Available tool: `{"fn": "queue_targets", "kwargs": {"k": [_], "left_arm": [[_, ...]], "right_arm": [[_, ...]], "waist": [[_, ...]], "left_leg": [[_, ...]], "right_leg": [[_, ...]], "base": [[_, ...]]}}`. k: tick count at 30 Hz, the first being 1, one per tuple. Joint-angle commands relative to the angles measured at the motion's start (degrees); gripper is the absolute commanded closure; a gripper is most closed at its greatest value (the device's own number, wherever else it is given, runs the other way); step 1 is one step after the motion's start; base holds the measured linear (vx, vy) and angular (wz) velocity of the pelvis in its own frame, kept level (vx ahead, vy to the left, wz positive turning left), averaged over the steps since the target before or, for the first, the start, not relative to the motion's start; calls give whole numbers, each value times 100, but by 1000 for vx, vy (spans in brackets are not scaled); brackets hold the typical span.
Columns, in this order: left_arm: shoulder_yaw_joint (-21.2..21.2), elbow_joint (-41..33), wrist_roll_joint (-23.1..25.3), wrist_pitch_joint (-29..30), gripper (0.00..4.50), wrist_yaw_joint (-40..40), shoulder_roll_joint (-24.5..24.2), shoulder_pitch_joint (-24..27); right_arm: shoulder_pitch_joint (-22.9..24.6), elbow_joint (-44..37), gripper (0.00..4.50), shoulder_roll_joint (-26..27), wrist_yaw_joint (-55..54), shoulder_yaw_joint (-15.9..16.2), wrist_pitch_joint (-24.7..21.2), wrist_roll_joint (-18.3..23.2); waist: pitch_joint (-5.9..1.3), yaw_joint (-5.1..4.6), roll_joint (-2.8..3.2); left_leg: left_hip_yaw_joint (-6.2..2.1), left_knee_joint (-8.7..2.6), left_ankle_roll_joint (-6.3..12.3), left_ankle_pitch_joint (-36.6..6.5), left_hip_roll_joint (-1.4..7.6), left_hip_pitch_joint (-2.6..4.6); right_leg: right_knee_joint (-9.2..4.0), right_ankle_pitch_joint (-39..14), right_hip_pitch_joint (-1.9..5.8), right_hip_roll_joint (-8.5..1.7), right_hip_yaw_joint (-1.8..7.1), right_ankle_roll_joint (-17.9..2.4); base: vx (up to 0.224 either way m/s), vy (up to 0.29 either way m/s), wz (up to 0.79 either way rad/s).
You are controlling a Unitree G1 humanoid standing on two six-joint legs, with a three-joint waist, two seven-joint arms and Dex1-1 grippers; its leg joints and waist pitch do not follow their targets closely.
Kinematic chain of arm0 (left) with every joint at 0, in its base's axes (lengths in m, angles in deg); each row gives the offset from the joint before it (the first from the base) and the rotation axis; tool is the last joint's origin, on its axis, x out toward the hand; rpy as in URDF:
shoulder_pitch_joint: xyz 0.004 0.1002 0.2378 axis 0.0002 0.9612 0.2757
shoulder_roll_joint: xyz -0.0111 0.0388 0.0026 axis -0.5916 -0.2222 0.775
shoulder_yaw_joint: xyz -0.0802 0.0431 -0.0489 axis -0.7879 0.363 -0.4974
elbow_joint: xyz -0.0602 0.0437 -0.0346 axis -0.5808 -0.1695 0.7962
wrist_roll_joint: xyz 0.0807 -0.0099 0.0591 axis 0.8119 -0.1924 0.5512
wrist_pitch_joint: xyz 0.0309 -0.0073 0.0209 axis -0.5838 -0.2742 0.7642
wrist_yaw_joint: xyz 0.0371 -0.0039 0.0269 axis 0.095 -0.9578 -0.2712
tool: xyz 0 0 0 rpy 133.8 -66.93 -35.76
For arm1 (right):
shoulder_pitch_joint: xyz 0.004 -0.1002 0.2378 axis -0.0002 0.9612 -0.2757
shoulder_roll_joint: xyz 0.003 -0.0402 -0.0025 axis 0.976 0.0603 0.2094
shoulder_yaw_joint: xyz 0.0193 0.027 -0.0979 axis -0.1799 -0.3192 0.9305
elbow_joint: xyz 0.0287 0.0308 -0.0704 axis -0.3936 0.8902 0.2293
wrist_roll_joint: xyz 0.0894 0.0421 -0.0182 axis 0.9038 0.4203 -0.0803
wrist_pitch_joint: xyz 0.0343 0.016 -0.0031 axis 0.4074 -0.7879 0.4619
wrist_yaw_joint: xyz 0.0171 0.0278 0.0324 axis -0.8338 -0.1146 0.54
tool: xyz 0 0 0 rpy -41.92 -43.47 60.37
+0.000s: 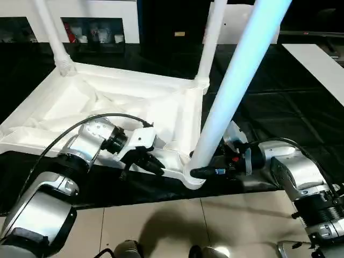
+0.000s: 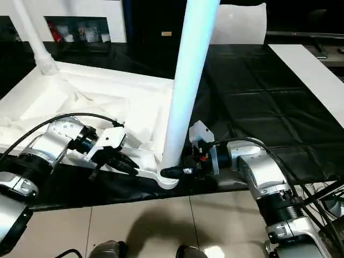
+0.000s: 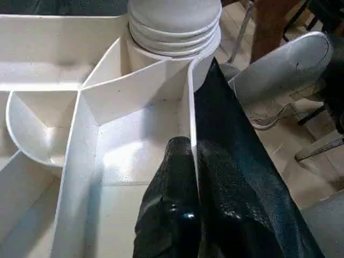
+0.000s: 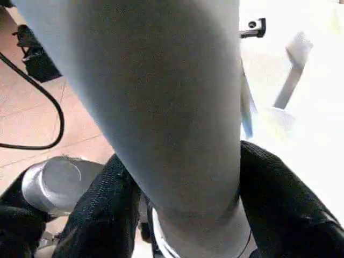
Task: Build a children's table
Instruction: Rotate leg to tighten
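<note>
Two grippers work at the near edge of the upturned tabletop (image 1: 134,102), which lies ribbed side up on a black-covered surface (image 2: 258,102); nearest the robot is a strip of pale tiled floor (image 1: 161,226). The left gripper (image 1: 153,162) has its black fingers pinched together on the tabletop's near rim wall, one finger inside the rim and one outside, as the left wrist view shows, with the black sheet pressed against the outer side; just beyond those fingers stands the threaded foot of a leg in its round corner socket (image 3: 174,45). The right gripper (image 2: 180,172) reaches in level from the right at that same near corner; its two fingers (image 4: 105,215) lie on either side of the near leg (image 1: 236,80) close to its base, close against the tube, though whether they press it firmly I cannot tell. That leg rises upright from the near right socket, tilting slightly; farther back, a second leg (image 1: 212,40) stands in the far right corner and a third leg (image 1: 51,32) in the far left corner. Beyond the table stands a white cabinet (image 1: 91,21) with glass doors; a flat white board (image 1: 317,67) lies on the black surface at the far right.
</note>
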Motion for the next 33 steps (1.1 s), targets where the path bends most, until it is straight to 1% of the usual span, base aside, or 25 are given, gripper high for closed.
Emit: {"fn": "queue_targets", "kwargs": {"k": [1,2,4,6,7,8,9,10,11,12,13,14,16,17,18,19,22,23,24,25,27,29,30,31,33], "left_arm": [[-62,-57,63,54,450,-100,114,-103],[-62,-57,63,54,450,-100,114,-103],[-243,-157,-65,375,450,209,153,-50],[-271,-189,-118,501,450,282,162,-41],[-381,-300,-104,931,450,919,247,4],[-453,-349,-122,1099,450,1212,322,26],[-491,-364,-119,1188,450,1350,363,28],[-631,-420,-95,1522,450,1907,555,35],[-664,-434,-83,1596,450,2036,606,35],[-750,-460,-24,1804,450,2409,746,29],[-805,-450,13,1911,450,2717,866,11],[-840,-440,36,1977,450,2916,941,-3],[-1013,-349,140,2188,450,3893,1348,-138],[-1045,-311,162,2201,450,4112,1444,-180],[-1058,-292,171,2202,450,4210,1489,-201],[-1140,-264,171,2274,450,4657,1659,-273],[-1215,-232,244,2356,450,5310,1938,-428],[-1227,-230,278,2369,450,5405,1996,-461],[-1230,-238,342,2355,450,5425,2012,-472],[-1230,-238,342,2355,450,5425,2012,-472],[-1206,-263,386,2304,450,5332,1953,-440],[-1170,-312,399,2233,450,5135,1813,-367],[-1109,-387,384,2128,450,4837,1614,-248],[-1109,-387,384,2128,450,4837,1614,-248],[-1017,-479,338,1897,450,4263,1272,-43]], "right_arm": [[110,-214,226,42,-7,35,-217,169],[110,-214,226,42,-7,35,-217,169],[234,-414,236,157,-363,-30,-570,225],[266,-470,239,178,-442,-28,-633,222],[363,-487,239,497,-1286,-63,-572,-100],[380,-459,239,686,-1727,-98,-546,-251],[374,-442,241,775,-1908,-129,-589,-283],[314,-328,242,1208,-2670,-307,-754,-343],[292,-297,242,1325,-2854,-361,-800,-341],[228,-212,243,1638,-3341,-512,-932,-330],[166,-113,245,1867,-3681,-593,-981,-340],[128,-51,245,2002,-3887,-636,-1012,-352],[-139,423,246,2623,-4918,-794,-863,-470],[-223,579,246,2749,-5152,-828,-800,-506],[-267,662,246,2802,-5254,-844,-770,-519],[-412,913,246,2990,-5591,-896,-659,-568],[-742,1377,246,3337,-6166,-1058,-408,-710],[-826,1468,246,3409,-6212,-1084,-292,-775],[-891,1505,246,3453,-6171,-1127,-130,-839],[-891,1505,190,3453,-6171,-1127,-130,-839],[-899,1480,176,3433,-6083,-1164,-17,-836],[-813,1348,164,3296,-5919,-1116,56,-839],[-688,1205,133,3053,-5691,-1060,177,-834],[-688,1205,127,3053,-5691,-1060,177,-834],[-450,889,119,2604,-5145,-1027,320,-787]], "waist": [[-446,-36,14],[-446,-33,14],[-442,-34,8],[-440,-35,7],[-436,-53,25],[-427,-80,14],[-415,-121,6],[-408,-146,28],[-413,-172,-8],[-406,-196,7],[-420,-286,8],[-419,-306,16],[-433,-374,35],[-416,-419,28],[-423,-427,24],[-427,-420,18],[-452,-418,8],[-462,-423,34],[-464,-420,27],[-476,-407,24],[-513,-385,28],[-530,-379,33],[-536,-376,24],[-549,-376,23],[-564,-369,9]], "left_leg": [[-85,-374,172,-1276,293,171],[-83,-377,163,-1275,300,179],[-84,-381,151,-1281,296,173],[-87,-385,115,-1326,295,173],[-98,-398,52,-1416,300,175],[-101,-403,-5,-1504,299,172],[-130,-413,-115,-1676,267,171],[-139,-416,-177,-1788,248,187],[-138,-413,-207,-1806,248,199],[-155,-413,-227,-1848,243,203],[-190,-422,-280,-1954,239,187],[-185,-420,-267,-1981,238,196],[-176,-406,-256,-2034,240,203],[-189,-399,-280,-2140,222,200],[-180,-378,-233,-2166,194,217],[-179,-377,-188,-2120,190,214],[-161,-377,-118,-1989,200,206],[-161,-383,-132,-1958,211,213],[-152,-384,-124,-1946,209,203],[-149,-383,-106,-1900,209,205],[-128,-378,-10,-1577,211,163],[-108,-363,78,-1386,207,147],[-106,-355,132,-1282,197,122],[-110,-353,159,-1221,194,103],[-99,-333,298,-1028,197,89]], "right_leg": [[-325,-1696,285,-407,268,-1280],[-329,-1684,280,-403,271,-1275],[-327,-1687,284,-400,269,-1272],[-335,-1803,283,-409,270,-1238],[-350,-1974,268,-415,270,-1187],[-350,-2075,244,-415,274,-1174],[-385,-2442,244,-425,256,-1081],[-444,-2768,230,-428,251,-959],[-454,-2868,221,-423,251,-920],[-460,-2974,214,-428,245,-900],[-485,-3148,237,-421,213,-786],[-496,-3140,220,-420,216,-786],[-496,-2988,195,-410,233,-839],[-514,-3101,182,-405,209,-839],[-549,-3241,183,-404,200,-760],[-569,-3262,197,-411,201,-716],[-547,-3039,198,-383,217,-701],[-524,-2869,186,-377,227,-755],[-517,-2718,200,-370,228,-779],[-504,-2605,210,-369,232,-795],[-423,-1975,255,-360,259,-942],[-379,-1573,277,-354,265,-1071],[-355,-1425,304,-358,263,-1120],[-340,-1369,333,-362,260,-1123],[-323,-1186,371,-367,259,-1135]], "base": [[0,0,0],[0,0,0],[0,0,0],[0,0,0],[0,0,0],[0,0,0],[0,0,0],[0,0,0],[0,0,0],[0,0,0],[0,0,0],[0,0,0],[0,0,0],[0,0,0],[0,0,0],[0,0,0],[0,0,0],[0,0,0],[0,0,0],[0,0,0],[0,0,0],[0,0,0],[0,0,0],[0,0,0],[0,0,0]]}}
